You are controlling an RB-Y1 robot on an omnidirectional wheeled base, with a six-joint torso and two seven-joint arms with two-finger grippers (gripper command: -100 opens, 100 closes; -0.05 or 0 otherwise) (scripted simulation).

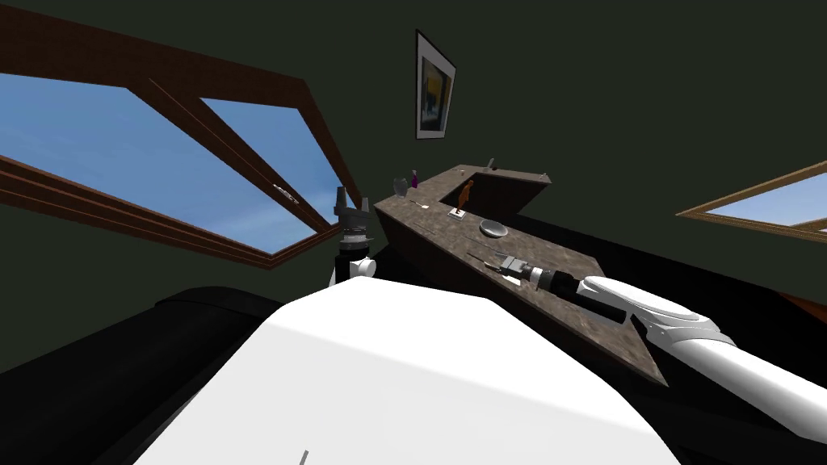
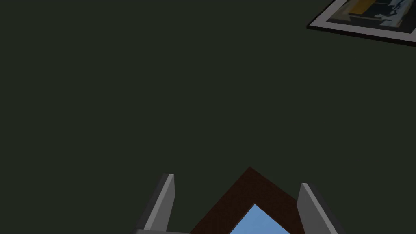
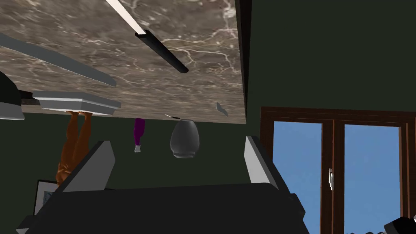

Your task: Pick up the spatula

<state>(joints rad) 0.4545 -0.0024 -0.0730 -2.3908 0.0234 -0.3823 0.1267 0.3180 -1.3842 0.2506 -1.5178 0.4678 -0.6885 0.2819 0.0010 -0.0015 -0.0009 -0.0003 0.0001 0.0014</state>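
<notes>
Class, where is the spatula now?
Right wrist view: the spatula lies on the brown marbled counter, ahead of the open right hand, its black handle near the counter's edge.

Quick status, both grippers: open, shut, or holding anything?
Left gripper: open, holding nothing, raised by the dark wall.
Right gripper: open, holding nothing, low over the brown marbled countertop.

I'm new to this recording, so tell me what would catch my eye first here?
The brown marble counter stretches ahead, and the right gripper reaches low over it, open, toward a black-handled utensil, probably the spatula. The left gripper stands raised and open beside the big blue window.
</notes>
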